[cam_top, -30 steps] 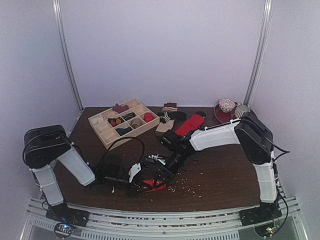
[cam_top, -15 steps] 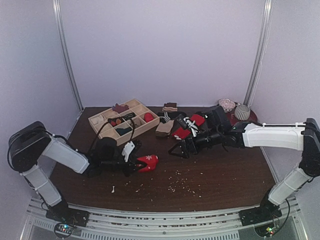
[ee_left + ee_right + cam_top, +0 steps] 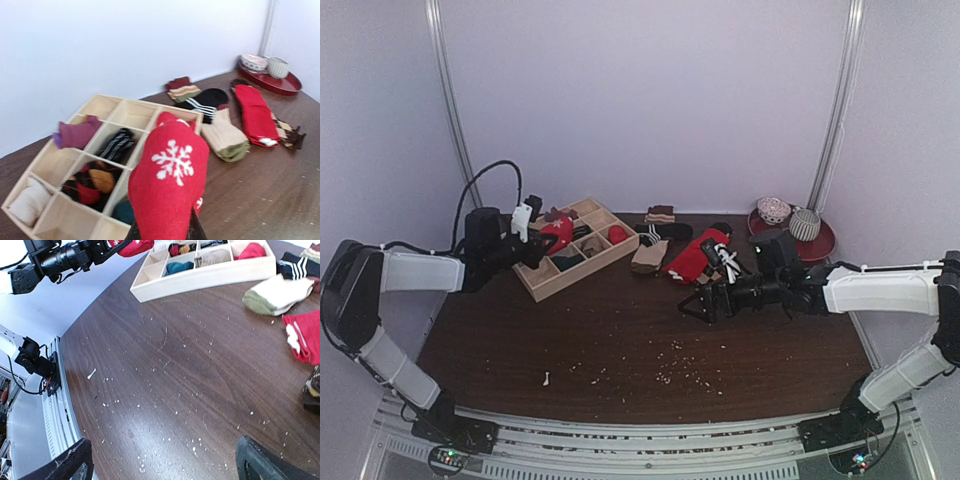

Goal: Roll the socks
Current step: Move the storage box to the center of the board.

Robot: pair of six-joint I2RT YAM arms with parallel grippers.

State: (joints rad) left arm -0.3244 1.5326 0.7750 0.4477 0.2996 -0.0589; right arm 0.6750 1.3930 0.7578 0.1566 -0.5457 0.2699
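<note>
Done: left end effector (image 3: 163, 233) pinches red roll (image 3: 169, 182) over box (image 3: 546, 284).
To do: cream sock (image 3: 649, 257), red sock (image 3: 695, 258) lie flat on desk (image 3: 620, 350).
Right end effector (image 3: 162, 461): spread, empty.

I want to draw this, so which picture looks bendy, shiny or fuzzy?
Right wrist view: bendy, the table curves like through a fishbowl, with a pale shine near the front. Left wrist view: the red snowflake sock sits close and looks slightly soft. Top view: even light, no glare.
</note>
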